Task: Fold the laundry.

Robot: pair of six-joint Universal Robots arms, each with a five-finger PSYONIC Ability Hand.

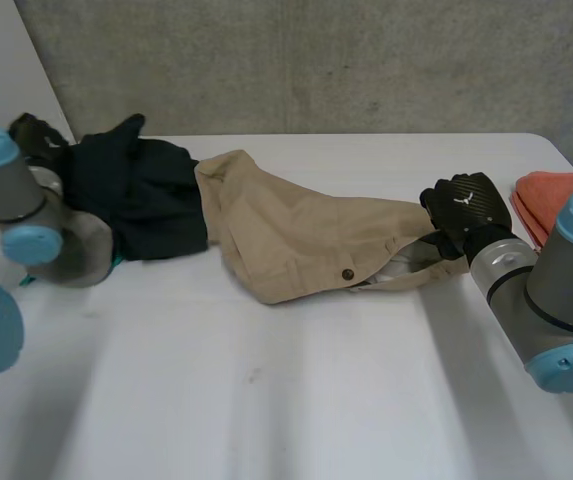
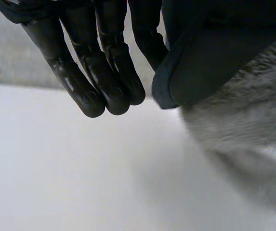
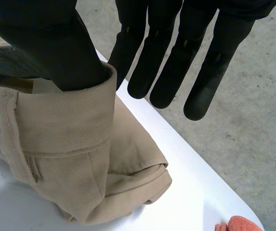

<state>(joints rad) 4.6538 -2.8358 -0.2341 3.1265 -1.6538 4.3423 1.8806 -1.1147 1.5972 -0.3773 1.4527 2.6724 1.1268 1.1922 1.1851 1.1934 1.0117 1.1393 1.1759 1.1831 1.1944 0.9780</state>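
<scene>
Tan trousers [image 1: 286, 235] lie crumpled across the middle of the white table [image 1: 266, 400]. A dark navy garment [image 1: 141, 195] is heaped at their left end. My right hand [image 1: 466, 205] is at the trousers' waistband end. In the right wrist view its thumb [image 3: 46, 43] is tucked inside the waistband [image 3: 65, 110], with the fingers [image 3: 166, 62] straight outside it. My left hand [image 2: 99, 72] is held level above the table. A raised fold of the dark garment [image 2: 210, 62], grey fleece inside, is caught at its thumb side.
A folded orange cloth [image 1: 556, 200] lies at the table's right edge, past my right hand, and shows again in the bottom-right corner of the right wrist view. A concrete wall [image 1: 316, 60] runs behind the table. The table's far edge lies just past my right fingertips.
</scene>
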